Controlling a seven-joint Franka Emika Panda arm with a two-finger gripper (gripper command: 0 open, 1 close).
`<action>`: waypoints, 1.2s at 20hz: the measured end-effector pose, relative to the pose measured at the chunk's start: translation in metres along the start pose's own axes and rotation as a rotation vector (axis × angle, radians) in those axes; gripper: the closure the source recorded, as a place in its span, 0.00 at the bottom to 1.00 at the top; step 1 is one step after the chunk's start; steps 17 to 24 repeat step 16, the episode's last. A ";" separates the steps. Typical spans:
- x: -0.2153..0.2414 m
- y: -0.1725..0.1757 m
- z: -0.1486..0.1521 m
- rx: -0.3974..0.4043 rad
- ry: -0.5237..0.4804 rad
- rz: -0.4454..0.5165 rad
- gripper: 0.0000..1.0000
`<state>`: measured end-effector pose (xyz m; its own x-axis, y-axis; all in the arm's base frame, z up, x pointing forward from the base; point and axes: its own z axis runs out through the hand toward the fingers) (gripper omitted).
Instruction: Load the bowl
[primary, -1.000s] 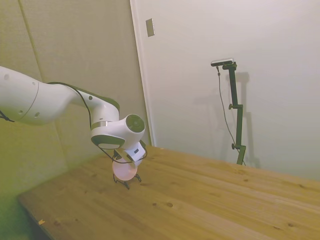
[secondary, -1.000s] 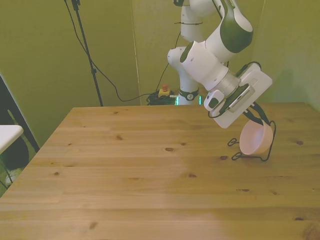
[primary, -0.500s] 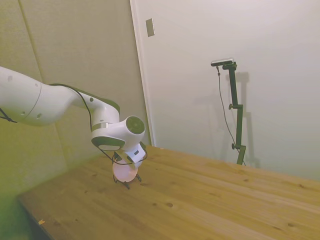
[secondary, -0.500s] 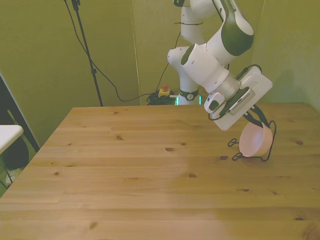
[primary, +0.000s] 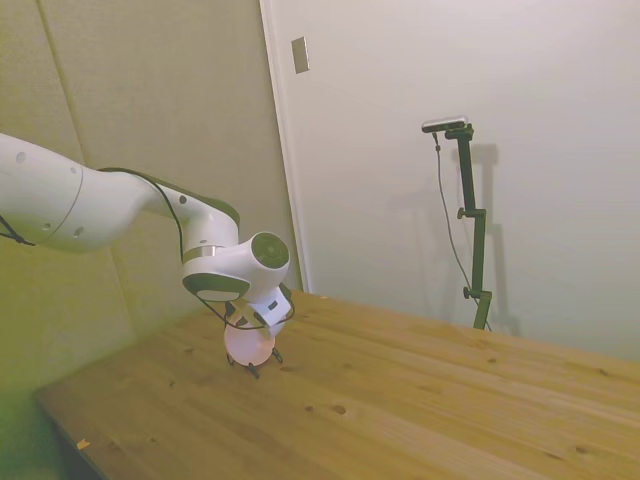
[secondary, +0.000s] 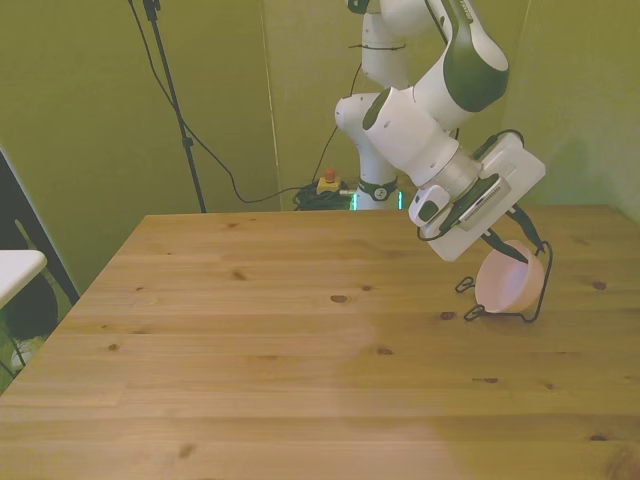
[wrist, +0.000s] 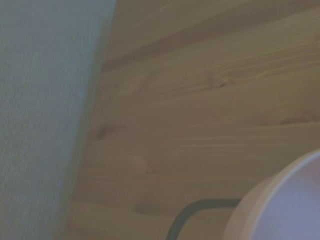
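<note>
Well, here it is.
Gripper (secondary: 508, 247): low over the bowl's rim; whether its fingers are closed, I cannot tell.
Pink bowl (secondary: 510, 282): tilted on edge in a black wire rack (secondary: 541, 296), toward the front view's right of the wooden table (secondary: 260, 340).
Handling: looks light, stiff, smooth, likely slippery; best pinched at the rim.

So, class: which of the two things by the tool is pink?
The bowl, standing tilted on edge; the other is the dark wire rack around it.

wooden table (secondary: 250, 340), black wire rack (secondary: 536, 305), wall plate (primary: 300, 55)
</note>
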<state>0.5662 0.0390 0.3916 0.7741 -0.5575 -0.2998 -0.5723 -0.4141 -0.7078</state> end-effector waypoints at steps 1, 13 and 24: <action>0.000 -0.002 -0.004 0.003 0.012 -0.004 0.00; -0.029 0.042 -0.108 -0.139 0.280 0.116 0.00; -0.039 0.071 -0.119 -0.169 0.328 0.162 0.00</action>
